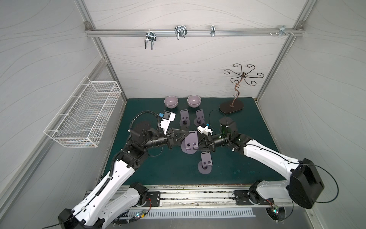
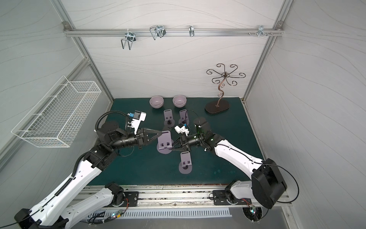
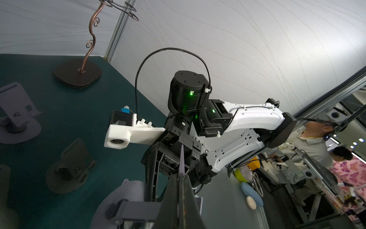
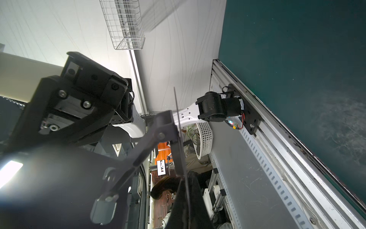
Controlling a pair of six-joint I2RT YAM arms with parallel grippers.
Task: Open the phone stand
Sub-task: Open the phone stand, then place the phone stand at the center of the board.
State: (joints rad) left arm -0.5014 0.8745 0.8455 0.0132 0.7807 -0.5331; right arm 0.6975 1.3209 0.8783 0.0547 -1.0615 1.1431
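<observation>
A purple phone stand [image 1: 190, 141] [image 2: 164, 143] hangs above the green mat between both arms, looking larger than the ones lying on the mat. My left gripper [image 1: 187, 131] [image 2: 161, 132] is shut on the upper left edge of its back plate. In the left wrist view the left gripper [image 3: 181, 177] pinches that thin plate edge-on, with the round base [image 3: 122, 196] beside it. My right gripper [image 1: 198, 147] [image 2: 172, 147] is shut on the stand's lower right edge. In the right wrist view the right gripper [image 4: 185, 179] clamps a thin sheet joined to the hinge arm [image 4: 158, 126].
Three more purple stands [image 1: 184, 118] [image 1: 200, 117] [image 1: 206, 161] sit open on the mat around the held one. Two lilac bowls [image 1: 171, 101] [image 1: 194, 101] stand at the back. A copper jewellery tree [image 1: 231, 107] is at the back right, and a wire basket [image 1: 85, 117] hangs on the left wall.
</observation>
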